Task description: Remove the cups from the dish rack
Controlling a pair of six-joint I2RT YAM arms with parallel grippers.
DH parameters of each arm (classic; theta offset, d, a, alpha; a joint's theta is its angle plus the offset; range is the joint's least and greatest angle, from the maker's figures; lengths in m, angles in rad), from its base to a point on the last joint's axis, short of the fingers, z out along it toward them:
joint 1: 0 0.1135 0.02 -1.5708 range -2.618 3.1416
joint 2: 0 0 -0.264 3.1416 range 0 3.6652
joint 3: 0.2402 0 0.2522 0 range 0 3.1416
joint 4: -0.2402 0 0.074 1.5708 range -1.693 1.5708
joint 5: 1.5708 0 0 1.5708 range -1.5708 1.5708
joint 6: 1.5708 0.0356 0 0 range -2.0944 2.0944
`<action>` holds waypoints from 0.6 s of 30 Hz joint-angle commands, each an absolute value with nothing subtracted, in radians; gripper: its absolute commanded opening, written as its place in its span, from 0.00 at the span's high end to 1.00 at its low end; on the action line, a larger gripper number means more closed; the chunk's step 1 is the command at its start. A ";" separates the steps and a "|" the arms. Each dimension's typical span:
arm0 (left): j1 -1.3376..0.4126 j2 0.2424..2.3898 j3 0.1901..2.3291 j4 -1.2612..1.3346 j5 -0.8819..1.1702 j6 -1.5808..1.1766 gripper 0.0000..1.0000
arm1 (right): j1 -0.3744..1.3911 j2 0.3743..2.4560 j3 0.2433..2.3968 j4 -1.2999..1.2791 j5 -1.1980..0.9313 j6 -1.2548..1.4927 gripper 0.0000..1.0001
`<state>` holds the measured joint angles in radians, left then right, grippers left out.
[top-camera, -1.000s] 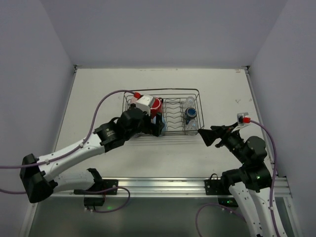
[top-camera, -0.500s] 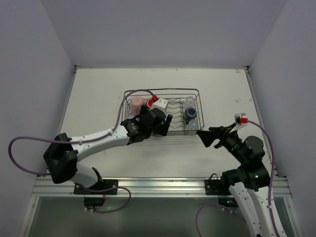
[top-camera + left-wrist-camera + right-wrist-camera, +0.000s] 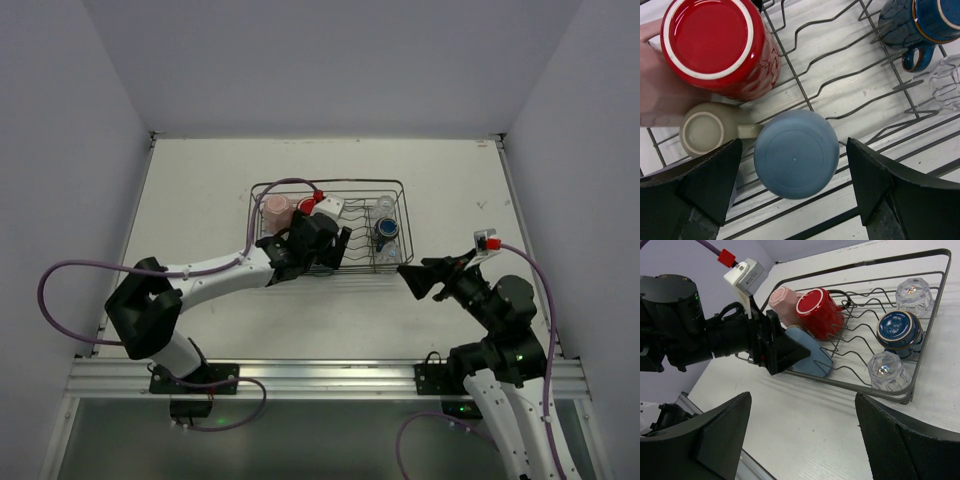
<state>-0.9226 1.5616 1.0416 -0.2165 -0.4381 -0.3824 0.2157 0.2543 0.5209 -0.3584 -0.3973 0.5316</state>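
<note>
White surface (image 3: pixel 200 180), bare pale walls on three sides: the dish rack (image 3: pixel 360 182) sits mid-surface, and every cup in sight is inside it.

Within the last second the left arm has swung off the rack's left end, where it had been partly covering the pink cup (image 3: pixel 715 45), and come to the middle of the rack's near edge. The left claw (image 3: pixel 338 250) now hangs spread above an upturned light-blue cup (image 3: pixel 796 161) at the rack's near side, one finger on either flank, neither touching it, nothing gripped. A small beige cup (image 3: pixel 705 132) lies just beside the blue one, its handle reaching towards it; the red mug stands behind both, with a pink cup (image 3: pixel 782 300) against it at the rack's left end.

At the rack's right end sit a dark blue cup (image 3: pixel 897 327) and two clear glasses (image 3: pixel 912 292), untouched. The right claw (image 3: pixel 410 282) has barely stirred: it waits off the rack's near-right corner, spread and empty.

No cup has left the rack, so unloading looks barely begun. The shift suggests the blue cup is the first pick; the crowding beige handle may foul the closing finger.
</note>
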 commanded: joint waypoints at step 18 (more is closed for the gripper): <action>-0.876 1.491 1.011 -0.055 -0.379 -0.357 0.76 | 0.213 0.279 0.517 -0.299 -0.446 0.566 0.14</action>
<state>-0.8837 1.5623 1.0142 -0.1040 -0.3672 -0.3557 0.2157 0.2657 0.5171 -0.3359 -0.4145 0.5430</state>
